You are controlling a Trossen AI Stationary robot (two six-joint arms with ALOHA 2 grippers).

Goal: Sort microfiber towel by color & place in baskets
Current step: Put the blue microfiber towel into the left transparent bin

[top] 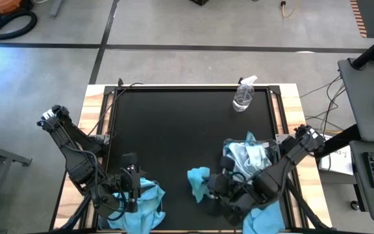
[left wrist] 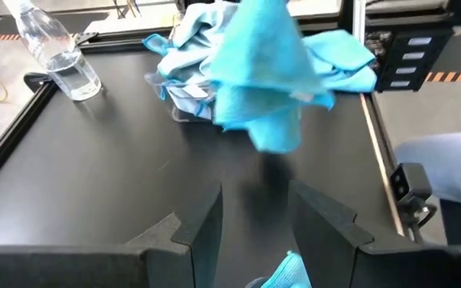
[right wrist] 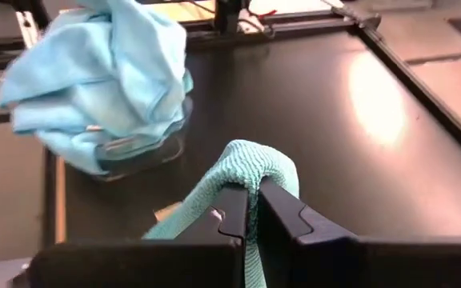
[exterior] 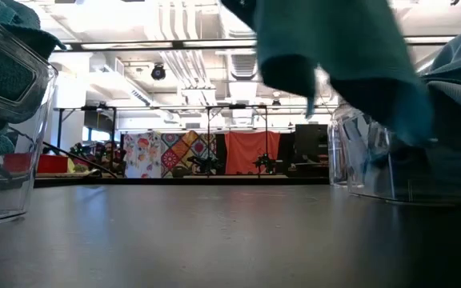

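My right gripper [top: 214, 186] is shut on a turquoise towel [top: 199, 182], which hangs over the near middle of the black table. The same towel fills the top of the low view [exterior: 334, 48]. Just to its right stands a clear basket [top: 249, 156] heaped with paler blue towels. My left gripper [top: 130, 177] is open with nothing between its fingers. It hovers at the near left, above the other basket [top: 145, 201], which holds blue towels. My right gripper pinches a bunched fold of the turquoise towel [right wrist: 250, 164] between its two fingers. The fold bulges out past the fingertips. The fingers slant downward, coming from the table's right. The rest of the cloth hangs slack below them [left wrist: 258, 80], lifted clear of the table.
A small clear spray bottle [top: 244, 96] stands at the far right of the black mat. Another blue towel [top: 265, 218] lies at the near right edge under my right arm. The mat's middle and far left [top: 167, 123] are bare.
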